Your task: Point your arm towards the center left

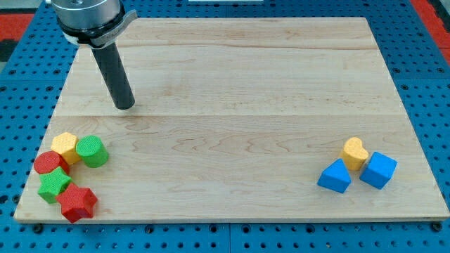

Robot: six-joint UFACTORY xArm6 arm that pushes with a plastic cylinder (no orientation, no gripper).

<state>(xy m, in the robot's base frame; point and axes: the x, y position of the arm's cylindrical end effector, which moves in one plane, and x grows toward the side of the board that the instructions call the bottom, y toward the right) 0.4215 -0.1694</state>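
Observation:
My tip (125,105) rests on the wooden board (232,77) at the view's upper left, above the left cluster of blocks. That cluster holds a yellow hexagon block (65,145), a green cylinder (92,151), a red cylinder (49,164), a green star block (53,185) and a red star block (77,203). My tip stands well clear of them, about a block's width above the yellow and green ones. At the view's lower right lie a yellow heart block (354,152), a blue cube (378,169) and a blue triangle block (335,176).
The board lies on a blue perforated table (422,63). The arm's silver wrist (88,17) hangs over the board's top left corner.

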